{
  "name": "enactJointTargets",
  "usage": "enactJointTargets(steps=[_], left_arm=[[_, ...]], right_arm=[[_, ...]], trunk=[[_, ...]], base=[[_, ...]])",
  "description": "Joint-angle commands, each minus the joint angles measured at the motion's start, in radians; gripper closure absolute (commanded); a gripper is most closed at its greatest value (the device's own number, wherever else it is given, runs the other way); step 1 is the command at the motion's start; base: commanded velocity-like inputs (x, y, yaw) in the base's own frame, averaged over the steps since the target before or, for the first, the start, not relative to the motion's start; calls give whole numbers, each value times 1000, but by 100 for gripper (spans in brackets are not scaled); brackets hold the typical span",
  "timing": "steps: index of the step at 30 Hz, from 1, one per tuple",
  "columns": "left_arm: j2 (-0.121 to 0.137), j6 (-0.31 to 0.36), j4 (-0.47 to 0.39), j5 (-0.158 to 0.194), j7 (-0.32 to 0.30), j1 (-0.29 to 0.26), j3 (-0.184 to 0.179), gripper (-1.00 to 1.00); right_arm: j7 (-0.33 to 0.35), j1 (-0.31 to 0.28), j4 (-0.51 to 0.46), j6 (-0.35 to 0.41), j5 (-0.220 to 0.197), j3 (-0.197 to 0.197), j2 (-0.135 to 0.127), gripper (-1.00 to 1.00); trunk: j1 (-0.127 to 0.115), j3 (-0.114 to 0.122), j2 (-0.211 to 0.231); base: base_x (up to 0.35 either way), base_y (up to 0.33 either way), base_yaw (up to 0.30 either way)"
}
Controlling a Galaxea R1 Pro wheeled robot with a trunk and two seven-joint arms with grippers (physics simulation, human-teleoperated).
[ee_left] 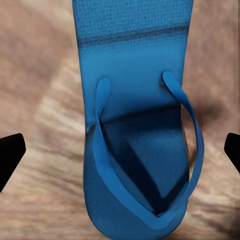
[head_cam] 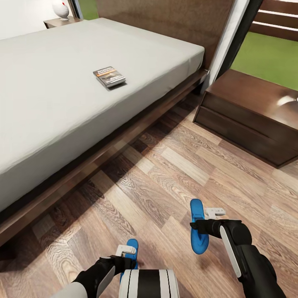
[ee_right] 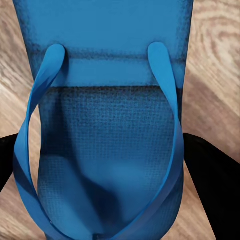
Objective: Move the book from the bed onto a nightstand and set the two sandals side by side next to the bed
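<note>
While the book (head_cam: 109, 77) lies abed, each tool straddles a sandal.

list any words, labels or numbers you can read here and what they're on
No text here can be read.
Book on the bed: pale lettering on the cover, too small and blurred to read.
Sandal under the left hand: no print or brand.
Sandal at the right hand: no print or brand.
Nightstand: no label.

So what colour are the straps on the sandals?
Bright blue, matching the soles; the right wrist view shows the sandal and its straps best.
</note>
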Motion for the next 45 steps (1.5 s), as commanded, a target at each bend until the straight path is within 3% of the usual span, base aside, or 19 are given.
enactJointTargets(steps=[1, 7, 11, 26, 30, 45], left_arm=[[0, 5, -1, 10, 1, 0, -6, -100], [-2, 5, -1, 10, 1, -1, -6, -100], [-2, 5, -1, 10, 1, 0, -6, -100], [-2, 5, -1, 10, 1, 0, -6, -100], [-2, 5, -2, 10, 1, -1, -6, -100], [-3, 5, -4, 10, 0, 0, -6, -100]], right_arm=[[4, 0, -1, 4, 1, -1, 0, 100], [4, 0, -1, 4, 1, -1, 0, 100], [4, 0, -1, 4, 1, -1, 0, 100], [4, -1, -1, 4, 1, -1, 0, 100], [4, 0, -1, 4, 1, -1, 0, 100], [4, 0, -1, 4, 1, -1, 0, 100]], trunk=[[0, -1, 0], [0, -1, 0], [2, -16, -1], [2, -16, -1], [3, -32, -2], [4, -35, -2]], base=[[0, 0, 0], [0, 0, 0], [0, 0, 0], [0, 0, 0], [0, 0, 0], [0, 0, 0]])
